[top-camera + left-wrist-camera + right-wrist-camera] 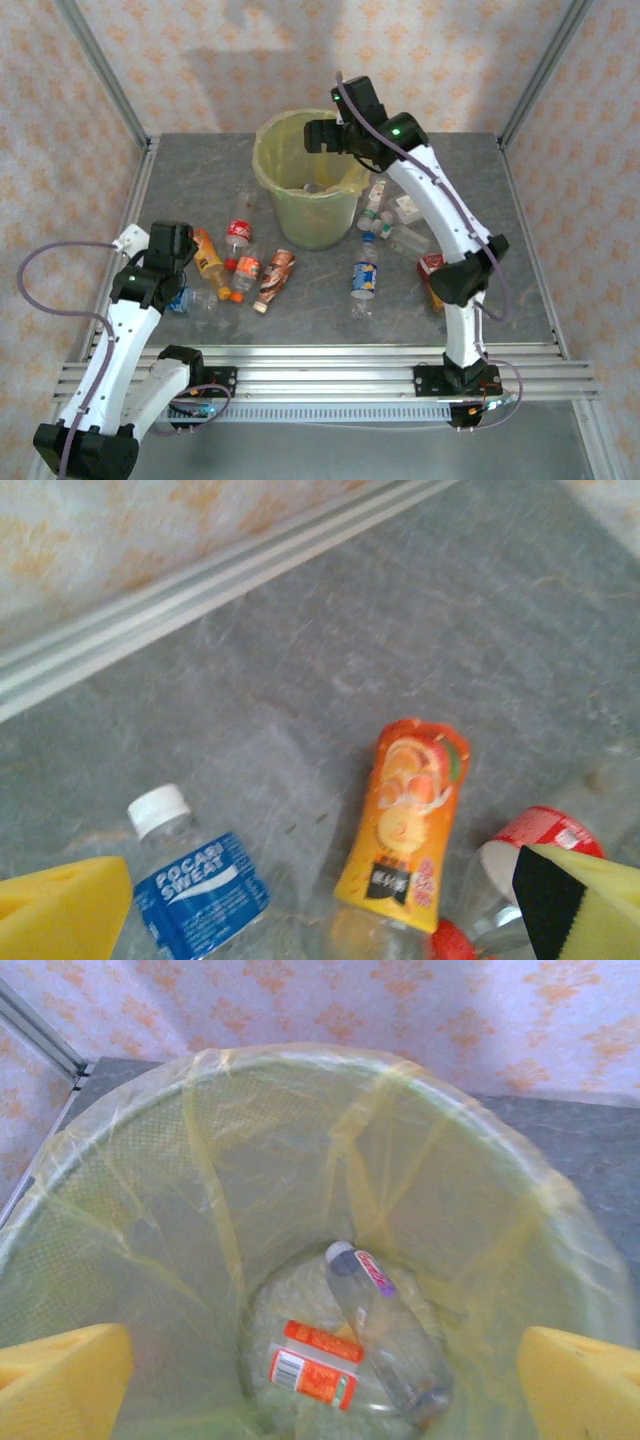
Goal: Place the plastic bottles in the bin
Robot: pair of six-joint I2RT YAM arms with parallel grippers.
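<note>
The bin (305, 215), pale green with a yellow bag over its rim, stands at the back middle of the table. My right gripper (322, 137) hangs open over its mouth; in the right wrist view the gripper (320, 1385) holds nothing. Two plastic bottles lie at the bottom, a clear one (385, 1335) and an orange-labelled one (320, 1365). My left gripper (175, 262) hovers open above a cluster at the left. Below the left gripper (320, 920) lie an orange-labelled bottle (410, 820), a blue-labelled bottle (195, 890) and a red-labelled one (540, 830).
More bottles lie on the grey table (320, 320): a brown crushed one (275, 278), a blue-labelled one (364, 277), several right of the bin (385, 205), and a red one (432, 270) by the right arm. Aluminium frame rails border the table.
</note>
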